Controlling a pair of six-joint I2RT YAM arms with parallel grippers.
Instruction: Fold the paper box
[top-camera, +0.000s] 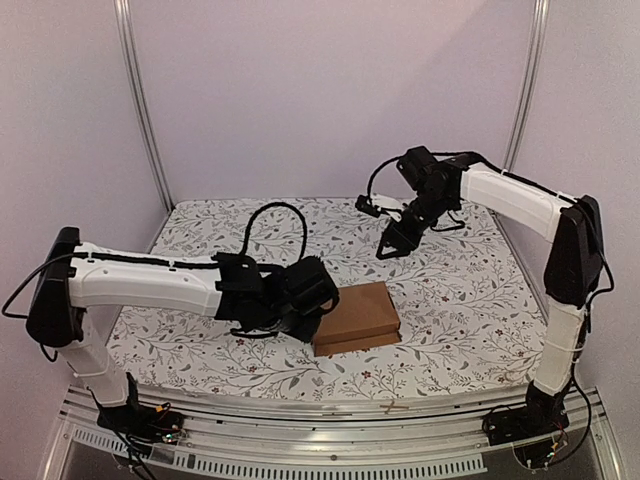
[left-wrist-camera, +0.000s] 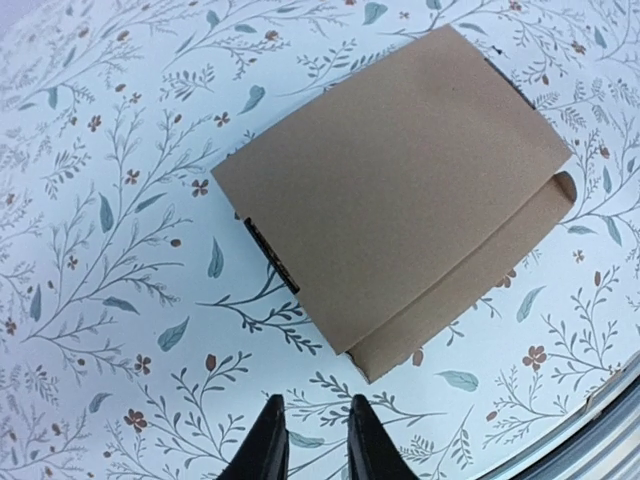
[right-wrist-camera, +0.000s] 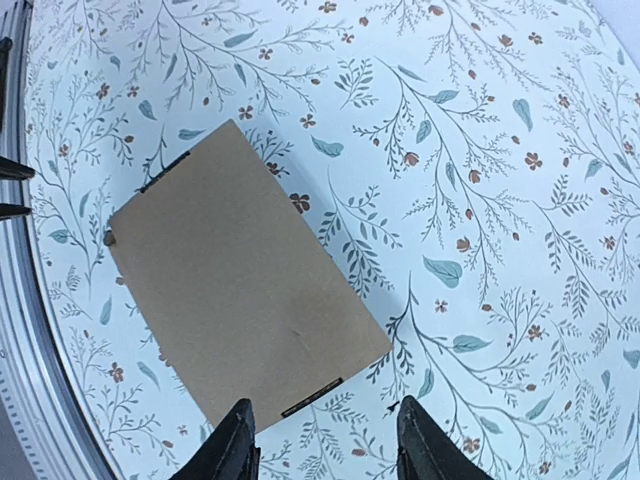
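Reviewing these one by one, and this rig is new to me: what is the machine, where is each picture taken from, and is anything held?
Two robot arms are bolted to a table, each ending in a two-finger gripper. The wide picture comes from a fixed camera above and behind them, showing the left arm and right arm. The other two come from cameras on the wrists, looking past their own fingers. On the flowered cloth lies a brown paper box, folded shut. The left gripper, slightly open, sits just short of it; the right gripper hovers clear of it, about half open. Nothing is held.
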